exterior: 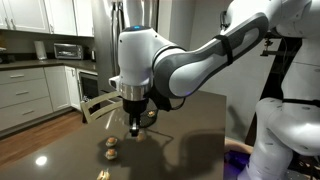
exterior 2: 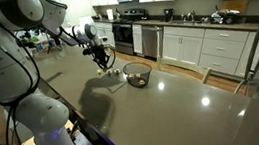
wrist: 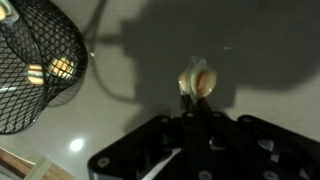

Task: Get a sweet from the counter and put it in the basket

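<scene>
progress looks to be about halfway: the gripper (wrist: 190, 98) has its fingers drawn close together, and the sweet (wrist: 198, 80) sits right at their tips, so i judge it pinched there and lifted clear of the tabletop (wrist: 260, 60), though the contact itself is too small to see sharply. in an exterior view the gripper hangs pointing straight down with a gap of air under it, which fits a pick that is done. what is left is the carry and the release. the basket (wrist: 25, 95) lies off to one side of the gripper, near but clearly apart from it, with nothing between the two, and the sweet is not yet over its rim. three gold pieces (wrist: 60, 67) lie inside the mesh, so the basket is not empty. a few more loose sweets (exterior: 112, 143) rest on the tabletop below the gripper and to its side, untouched. as for the way it lies, the sweet is close to round and shows no strong long axis. in the wrist view it reads a touch longer in the line running out from the fingertips than across them, with a pale band crossing its face at a slant, and a bit of light wrapper flares round its edge. which end of the wrapper is which i cannot tell.
</scene>
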Controlling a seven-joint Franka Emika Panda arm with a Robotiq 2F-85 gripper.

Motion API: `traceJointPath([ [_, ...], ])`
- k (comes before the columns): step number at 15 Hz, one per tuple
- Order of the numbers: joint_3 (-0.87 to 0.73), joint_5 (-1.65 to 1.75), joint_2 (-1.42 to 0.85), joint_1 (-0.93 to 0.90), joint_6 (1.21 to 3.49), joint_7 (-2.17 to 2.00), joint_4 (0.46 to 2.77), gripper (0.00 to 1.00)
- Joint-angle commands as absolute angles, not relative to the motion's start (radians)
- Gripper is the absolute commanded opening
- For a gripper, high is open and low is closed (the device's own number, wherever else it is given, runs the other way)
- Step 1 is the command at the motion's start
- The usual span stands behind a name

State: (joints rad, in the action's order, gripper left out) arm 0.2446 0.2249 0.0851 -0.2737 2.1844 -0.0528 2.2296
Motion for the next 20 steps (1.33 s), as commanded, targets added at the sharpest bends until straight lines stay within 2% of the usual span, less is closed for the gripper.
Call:
traceJointPath([
  [1, 0.227, 0.211, 0.131, -0.247, 2.143, 0.013, 2.223, 0.07],
  [13, 0.180, 0.127, 0.211, -0.225, 2.012, 0.152, 2.201, 0.06],
  [20, 0.167, 0.208, 0.241, -0.179, 2.051, 0.086, 2.203, 0.07],
])
